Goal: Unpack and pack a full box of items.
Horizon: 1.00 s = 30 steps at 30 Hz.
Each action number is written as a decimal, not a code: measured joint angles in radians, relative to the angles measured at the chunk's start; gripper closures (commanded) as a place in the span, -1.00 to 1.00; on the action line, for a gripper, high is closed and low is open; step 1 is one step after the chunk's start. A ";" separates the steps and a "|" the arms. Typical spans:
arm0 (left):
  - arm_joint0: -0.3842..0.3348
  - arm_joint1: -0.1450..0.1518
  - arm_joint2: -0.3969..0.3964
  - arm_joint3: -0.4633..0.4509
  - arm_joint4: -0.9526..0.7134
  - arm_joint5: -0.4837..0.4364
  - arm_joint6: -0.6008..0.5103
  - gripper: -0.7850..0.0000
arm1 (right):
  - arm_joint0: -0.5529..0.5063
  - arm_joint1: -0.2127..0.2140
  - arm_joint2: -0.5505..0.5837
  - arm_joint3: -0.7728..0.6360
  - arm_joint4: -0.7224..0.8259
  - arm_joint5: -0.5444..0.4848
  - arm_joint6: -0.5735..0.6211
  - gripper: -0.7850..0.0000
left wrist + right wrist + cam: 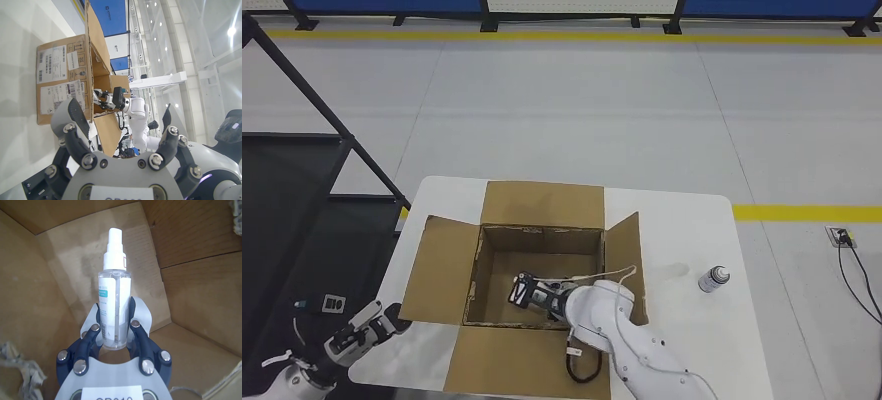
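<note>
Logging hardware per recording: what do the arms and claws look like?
The right arm is a glossy white, rounded shell with a looped black cable at the wrist. The left claw and right claw each have dark linked fingers with silver screws, pale grey tips, and a grey base plate bearing a white label.

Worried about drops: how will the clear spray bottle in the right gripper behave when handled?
The spray bottle looks like smooth clear plastic, so it may slip in the fingers of the right gripper. Tall and narrow, it would probably tip; round, it would likely roll on the box floor.
</note>
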 measured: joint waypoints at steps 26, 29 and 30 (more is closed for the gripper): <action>0.045 -0.007 0.002 -0.061 0.050 -0.017 0.034 -1.00 | -0.415 0.098 0.219 -0.341 -0.270 0.105 -0.790 1.00; 0.058 -0.008 0.004 -0.076 0.061 -0.025 0.043 -1.00 | -0.500 0.114 0.245 -0.392 -0.326 0.131 -0.940 1.00; 0.063 -0.009 0.005 -0.082 0.064 -0.028 0.047 -1.00 | -0.532 0.120 0.257 -0.409 -0.346 0.140 -0.991 1.00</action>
